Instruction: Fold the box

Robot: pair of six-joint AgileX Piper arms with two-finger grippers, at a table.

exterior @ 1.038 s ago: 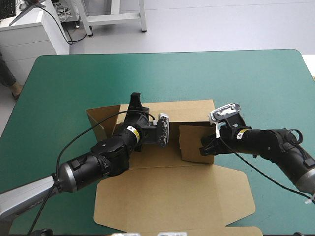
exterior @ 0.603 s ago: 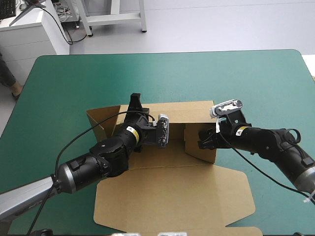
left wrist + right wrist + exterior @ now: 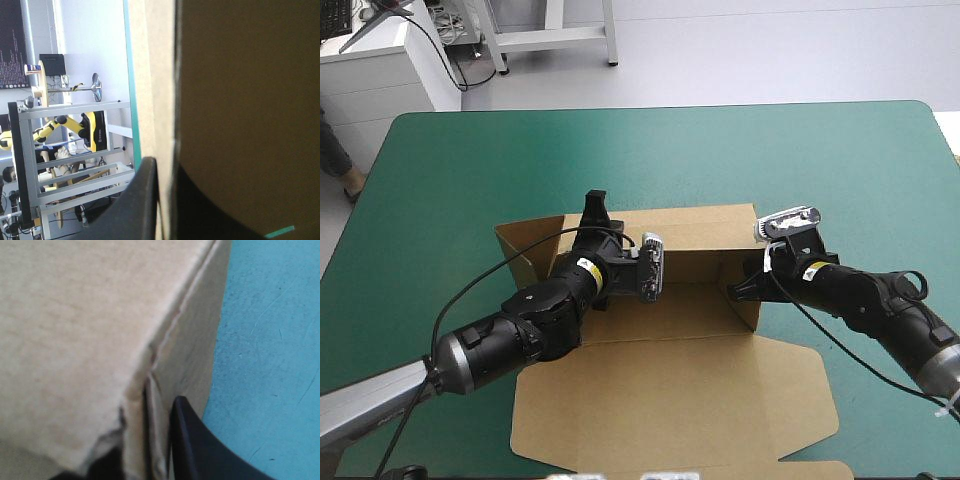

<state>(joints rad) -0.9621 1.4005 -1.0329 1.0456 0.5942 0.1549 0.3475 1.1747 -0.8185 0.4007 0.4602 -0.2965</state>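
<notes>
The brown box (image 3: pixel 670 390) lies mid-table with its wide lid flat toward the near edge. Its back wall (image 3: pixel 695 225) stands raised, and a left flap (image 3: pixel 520 245) stands at an angle. My left gripper (image 3: pixel 595 215) is shut on the back wall's top edge near its left end; in the left wrist view the board (image 3: pixel 240 100) runs between the black fingers (image 3: pixel 145 200). My right gripper (image 3: pixel 742 290) is shut on the right side wall (image 3: pixel 752 270), which stands upright. Seen from the right wrist, the board edge (image 3: pixel 150 405) sits between the two fingers (image 3: pixel 195 445).
Teal-green cover (image 3: pixel 820 160) stretches broadly beyond the box on the far and right sides. The lid's front flap reaches close to the table's near edge (image 3: pixel 670 468). The left arm's body lies over the box floor's left part.
The right gripper has swung the right side wall from leaning inward over the floor to upright at the box's right edge. The left gripper has stayed put on the back wall.
</notes>
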